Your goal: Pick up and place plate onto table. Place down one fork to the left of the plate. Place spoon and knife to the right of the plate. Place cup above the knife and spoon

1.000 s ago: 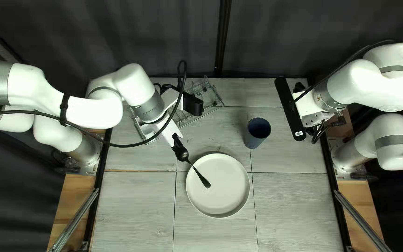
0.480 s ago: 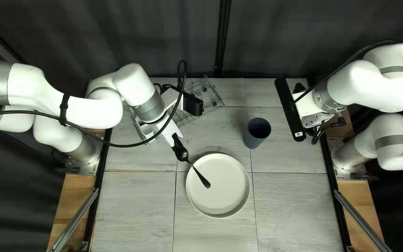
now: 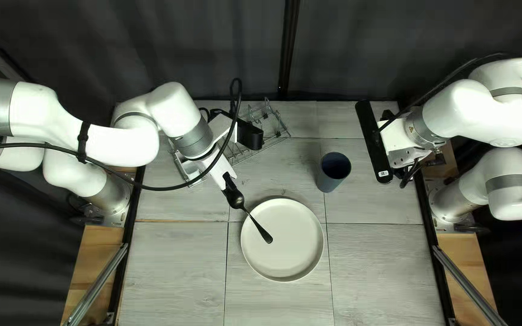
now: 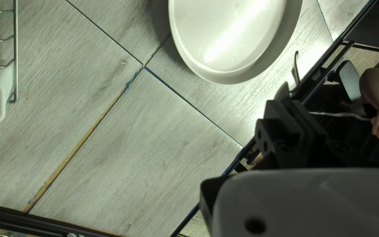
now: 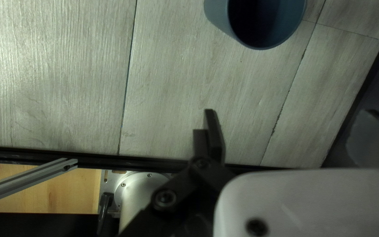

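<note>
One arm, the left, stretches inward, its left hand [image 3: 233, 192] angled toward the near right, gripping a utensil [image 3: 263, 232] near the plate [image 3: 285, 253]; the right hand [image 3: 398, 143] hangs, fingers spread, right of the cup [image 3: 334, 172].

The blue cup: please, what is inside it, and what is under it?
Inside the blue cup, only dark inner wall shows; no cutlery sticks out. Its bottom is too dark to judge. The table directly under it is covered by the cup.

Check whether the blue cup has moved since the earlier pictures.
No. In the top left view, the cup stands at the same spot against the table seam beside it.
</note>
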